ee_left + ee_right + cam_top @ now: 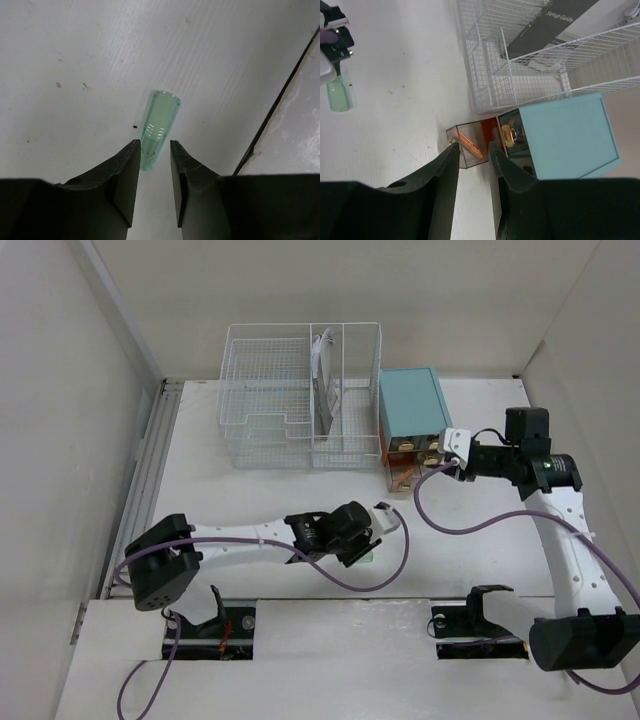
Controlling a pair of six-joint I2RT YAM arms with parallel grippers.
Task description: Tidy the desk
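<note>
On the white desk (240,495) lies a pale green see-through tube (159,120), also visible in the top view (366,556). My left gripper (153,142) points down over it, open, the tube's near end lying between the fingertips close to the left one. In the top view that gripper (372,542) is at mid-desk. My right gripper (473,145) is open by the teal drawer cabinet (565,135). Its fingertips frame a pulled-out clear drawer (470,131), which has an orange pen-like thing (476,150) inside. The drawer's gold knob sits at the left fingertip.
A white wire basket organizer (300,390) stands at the back with a dark "Setup Guide" booklet (555,22) upright in it. The cabinet (412,400) is right beside it. A metal rail (150,470) runs along the left edge. A dark seam (280,100) crosses near the tube.
</note>
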